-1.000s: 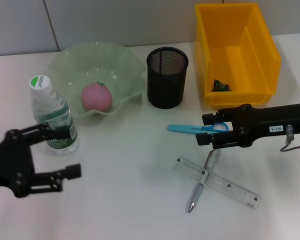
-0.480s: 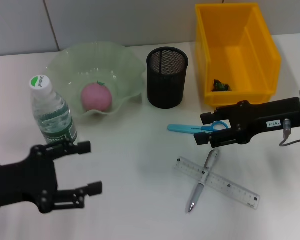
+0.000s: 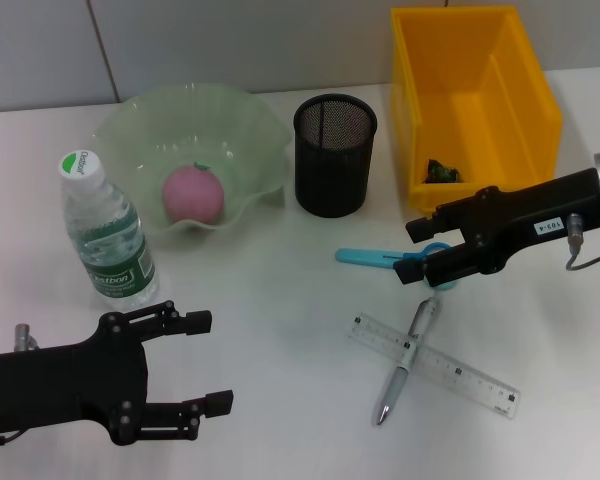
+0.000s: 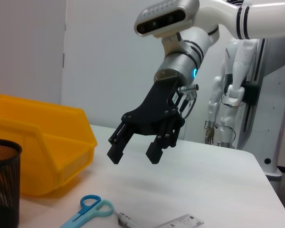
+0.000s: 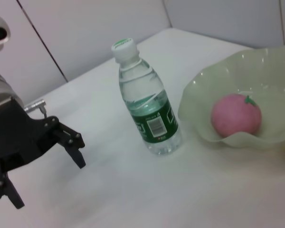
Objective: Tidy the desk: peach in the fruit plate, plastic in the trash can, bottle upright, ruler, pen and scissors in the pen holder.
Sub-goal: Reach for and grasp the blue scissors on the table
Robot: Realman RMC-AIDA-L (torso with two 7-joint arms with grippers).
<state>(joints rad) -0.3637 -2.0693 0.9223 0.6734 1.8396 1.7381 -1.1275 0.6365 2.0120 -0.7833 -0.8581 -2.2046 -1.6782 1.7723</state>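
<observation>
While the left gripper is held low over the white table at the near left with its fingers spread and nothing between them, the water bottle is seen upright just beyond it, apart from the fingers. On the bottle's white cap green lettering is printed but cannot be read; a green label with a barcode is shown in the right wrist view. Behind the bottle a pale green wavy-edged fruit plate is placed, with the pink peach resting inside it. To the right of the plate the black mesh pen holder is set upright. Further right, blue-handled scissors are lying flat, handles toward the right gripper, which is poised right over the handle end with its fingers parted; contact cannot be told. In front of the scissors a clear ruler is laid flat, crossed by a silver pen resting on top. A white tag with small unreadable characters is carried on the right arm. At the far right a yellow bin is placed, with a small dark scrap inside at its near end. Grey wall panels are seen behind the table, and another white robot is visible in the left wrist view.
</observation>
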